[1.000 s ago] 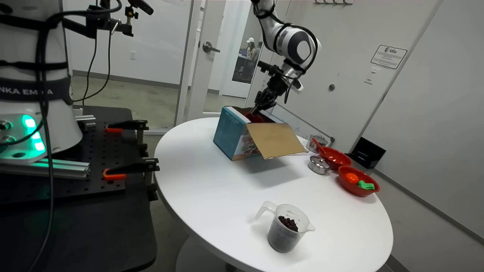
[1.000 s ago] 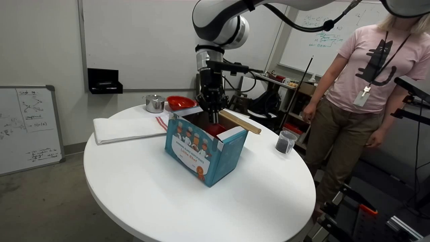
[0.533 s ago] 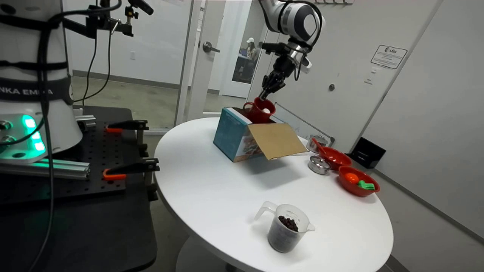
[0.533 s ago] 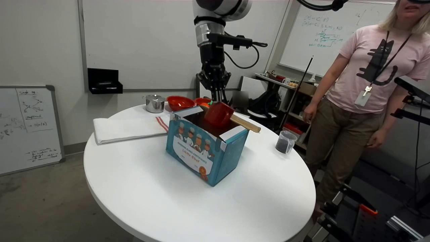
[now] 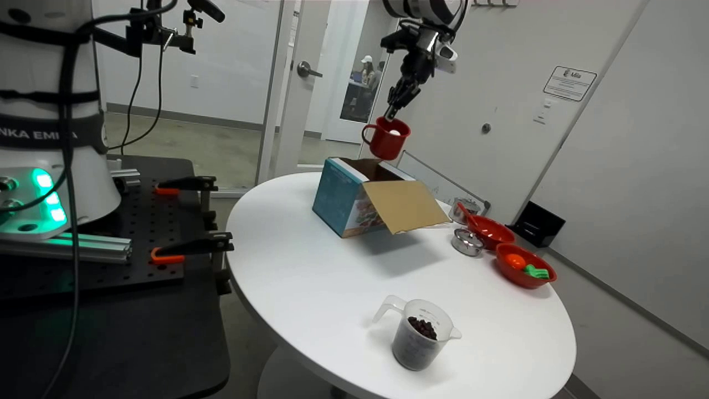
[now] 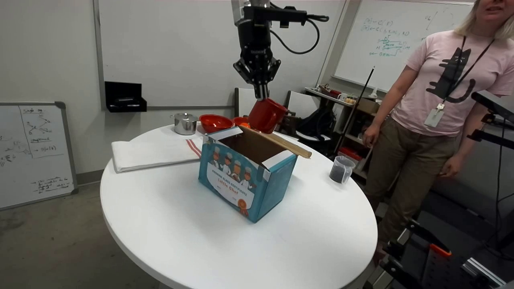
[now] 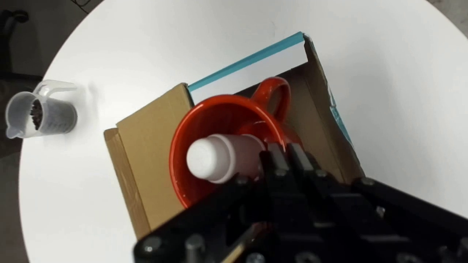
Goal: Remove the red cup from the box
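Note:
The red cup (image 5: 388,145) hangs in the air above the box, tilted, in both exterior views (image 6: 263,116). My gripper (image 5: 390,115) is shut on the cup's rim, one finger inside and one outside, as the wrist view (image 7: 286,150) shows. A white, rounded object (image 7: 204,159) lies inside the cup (image 7: 219,115). The cup's handle (image 7: 268,91) points away from the fingers. The blue cardboard box (image 5: 339,194) stands open on the table below the cup; it also shows in an exterior view (image 6: 233,180). The box's floor is mostly hidden.
The box's cardboard flap (image 5: 407,205) sticks out to one side. A clear measuring cup (image 5: 418,346) with dark bits stands on the round white table (image 5: 310,277). Red bowls (image 5: 490,231) and metal pots (image 5: 467,242) stand near the edge. A folded white cloth (image 6: 156,154) lies behind the box.
My gripper has risen with the red cup, from inside the box to above its opening. The box has shifted very slightly and stays on the table.

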Controlling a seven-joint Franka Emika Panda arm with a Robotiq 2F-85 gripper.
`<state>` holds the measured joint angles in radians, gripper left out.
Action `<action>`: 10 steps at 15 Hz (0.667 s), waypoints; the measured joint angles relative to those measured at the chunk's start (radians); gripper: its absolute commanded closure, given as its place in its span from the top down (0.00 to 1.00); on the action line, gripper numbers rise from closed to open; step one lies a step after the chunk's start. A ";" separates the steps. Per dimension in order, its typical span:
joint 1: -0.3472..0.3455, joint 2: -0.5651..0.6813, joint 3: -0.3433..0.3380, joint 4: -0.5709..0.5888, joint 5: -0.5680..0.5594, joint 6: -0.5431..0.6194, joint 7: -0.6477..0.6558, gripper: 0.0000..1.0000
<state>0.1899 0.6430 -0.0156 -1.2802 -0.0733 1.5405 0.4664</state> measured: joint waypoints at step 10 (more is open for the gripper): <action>-0.049 -0.403 -0.057 -0.329 0.003 -0.049 0.354 0.02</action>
<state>0.1411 0.2397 -0.0727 -1.6095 -0.0706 1.4918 0.8200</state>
